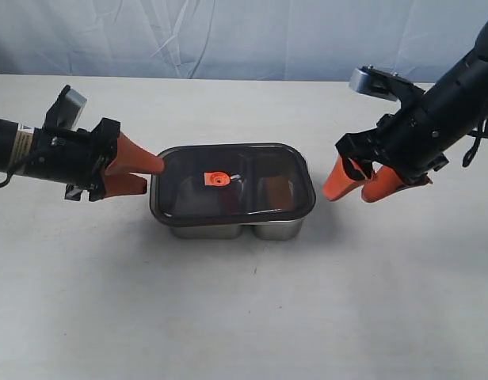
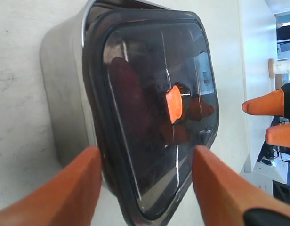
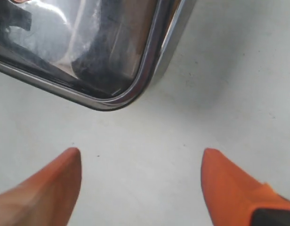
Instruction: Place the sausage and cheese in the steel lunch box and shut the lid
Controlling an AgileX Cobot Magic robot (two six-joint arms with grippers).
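The steel lunch box (image 1: 228,231) stands mid-table with the dark translucent lid (image 1: 268,170) lying on it, orange valve tab (image 1: 216,179) up. Through the lid a dim red shape, the sausage (image 1: 228,198), shows in the larger compartment. A brownish shape, the cheese (image 1: 277,192), shows in the smaller one. My left gripper (image 1: 154,176) is open at the box's left end, one finger over the lid's edge (image 2: 149,70) and the other beside the steel wall (image 2: 65,94). My right gripper (image 1: 349,195) hangs open just right of the box, holding nothing, above bare table (image 3: 141,157).
The box rim's rounded corner (image 3: 149,80) lies a short way ahead of the right fingertips. A pale blue backdrop (image 1: 228,36) runs along the table's far edge. Pale tabletop (image 1: 244,317) lies between the box and the near edge.
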